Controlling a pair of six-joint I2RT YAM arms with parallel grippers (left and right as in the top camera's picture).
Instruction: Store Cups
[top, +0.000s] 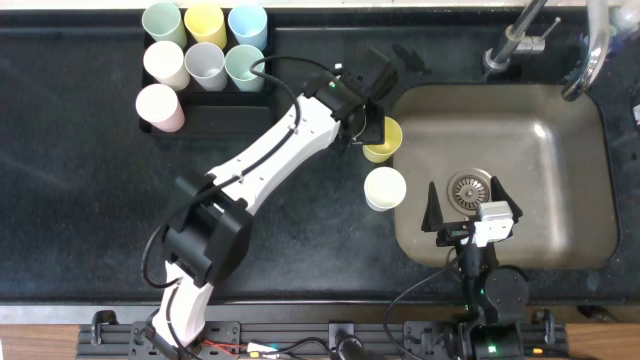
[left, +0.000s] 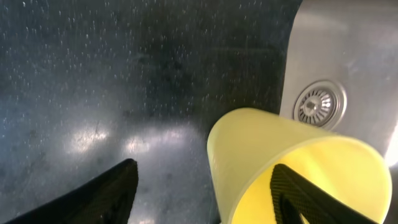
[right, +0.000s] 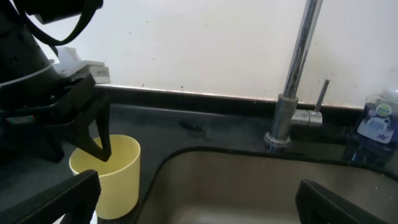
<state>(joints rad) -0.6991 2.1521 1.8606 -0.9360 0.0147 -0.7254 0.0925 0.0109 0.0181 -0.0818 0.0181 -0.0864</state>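
top view: black counter (top: 80, 180) with a steel sink (top: 560, 140) set in at the right. a tray (top: 215, 105) near the far left holds seven cups (top: 205, 65) in three rows, with a pink cup (top: 160, 107) upright at the left of the front row. a yellow cup (top: 384, 142) stands on the counter at the sink's left rim, with a white cup (top: 385, 188) just beside it on the near side, also upright. the left arm reaches across the counter, and the left gripper (top: 368, 128) is at the yellow cup. the right gripper (top: 470, 205) is above the sink near the drain (top: 468, 187), jaws apart. a tap (top: 520, 35) stands behind the sink.

left wrist view: the left gripper (left: 202, 171) has its jaws wide apart. one finger is inside the yellow cup (left: 249, 149); the other is well clear of the cup's outer wall, above bare counter (left: 93, 74). nothing is clamped. the drain (left: 319, 104) shows past the cup.

right wrist view: the right gripper (right: 205, 211) has its jaws wide apart and holds nothing. beyond it, one finger of the left gripper (right: 81, 146) dips into the yellow cup (right: 121, 174), which stands at the sink (right: 249, 186) edge. the tap (right: 298, 68) rises at the back, with a bottle (right: 378, 121) beside it.
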